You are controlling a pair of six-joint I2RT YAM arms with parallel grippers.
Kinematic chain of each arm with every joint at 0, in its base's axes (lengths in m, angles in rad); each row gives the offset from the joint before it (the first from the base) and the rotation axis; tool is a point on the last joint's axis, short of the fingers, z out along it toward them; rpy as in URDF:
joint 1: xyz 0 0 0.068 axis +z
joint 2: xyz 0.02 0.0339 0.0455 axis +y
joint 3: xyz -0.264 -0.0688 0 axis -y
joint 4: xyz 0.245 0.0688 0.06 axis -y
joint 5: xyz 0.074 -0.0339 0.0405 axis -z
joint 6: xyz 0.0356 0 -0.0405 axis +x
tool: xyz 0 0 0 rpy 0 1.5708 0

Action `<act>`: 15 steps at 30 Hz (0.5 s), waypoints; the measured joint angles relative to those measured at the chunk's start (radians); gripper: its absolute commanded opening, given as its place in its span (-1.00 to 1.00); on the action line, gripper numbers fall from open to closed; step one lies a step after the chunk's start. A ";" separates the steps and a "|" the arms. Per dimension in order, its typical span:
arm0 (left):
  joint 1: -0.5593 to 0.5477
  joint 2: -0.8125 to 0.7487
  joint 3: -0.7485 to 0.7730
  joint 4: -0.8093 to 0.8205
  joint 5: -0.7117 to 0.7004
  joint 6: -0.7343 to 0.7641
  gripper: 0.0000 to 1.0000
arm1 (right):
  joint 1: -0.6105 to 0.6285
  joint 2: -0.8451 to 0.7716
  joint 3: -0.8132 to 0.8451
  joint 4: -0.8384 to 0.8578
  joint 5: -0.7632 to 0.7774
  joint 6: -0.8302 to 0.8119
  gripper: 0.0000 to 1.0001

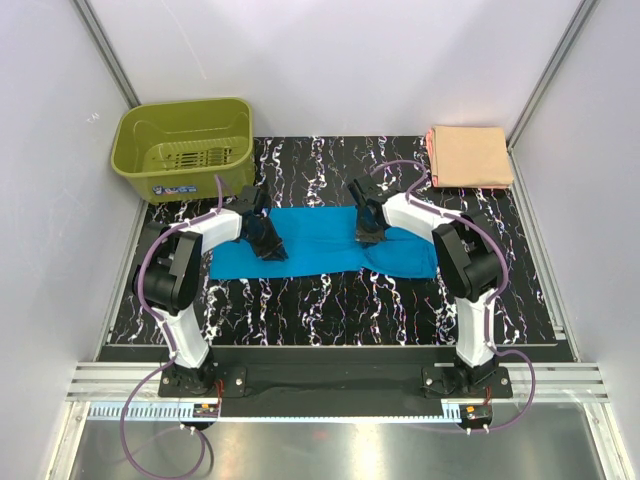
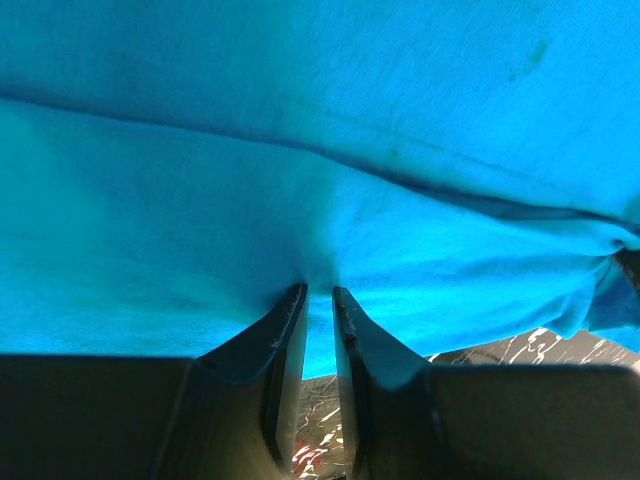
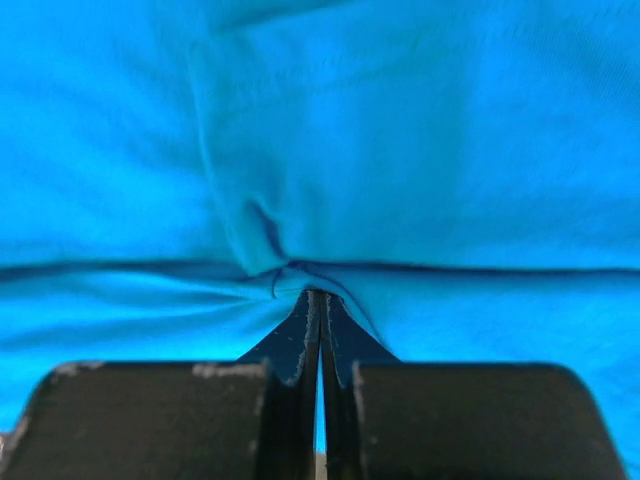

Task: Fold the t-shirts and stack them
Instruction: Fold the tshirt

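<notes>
Turquoise t-shirt: long folded band, mid-worktop.
Peach t-shirt: folded, far right corner.
Left pincer: nearly closed, empty over the turquoise cloth's edge.
Right pincer: fully closed on a pucker.
Risk: the thin right-hand bite may slip and skew the fold.

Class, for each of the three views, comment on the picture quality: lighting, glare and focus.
Top external: even, soft light, sharp throughout, glare along the metal rail at the near edge. Left wrist: turquoise t-shirt fills the frame, fingers dark and underlit. Right wrist: cloth softly blurred toward the top, fingers nearly silhouetted.
</notes>
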 measured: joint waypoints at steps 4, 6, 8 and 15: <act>0.000 0.000 0.000 0.000 0.000 0.001 -0.53 | -0.009 0.034 0.051 -0.009 0.027 -0.027 -1.00; 0.000 0.000 0.000 0.000 0.000 0.002 -0.53 | -0.013 0.046 0.076 -0.011 0.043 -0.038 -1.00; 0.000 0.000 0.000 0.000 0.000 0.003 -0.53 | -0.016 0.053 0.093 -0.011 0.052 -0.044 -1.00; 0.000 -0.001 -0.002 0.002 0.001 0.003 -0.53 | -0.018 0.056 0.097 -0.011 0.068 -0.045 -1.00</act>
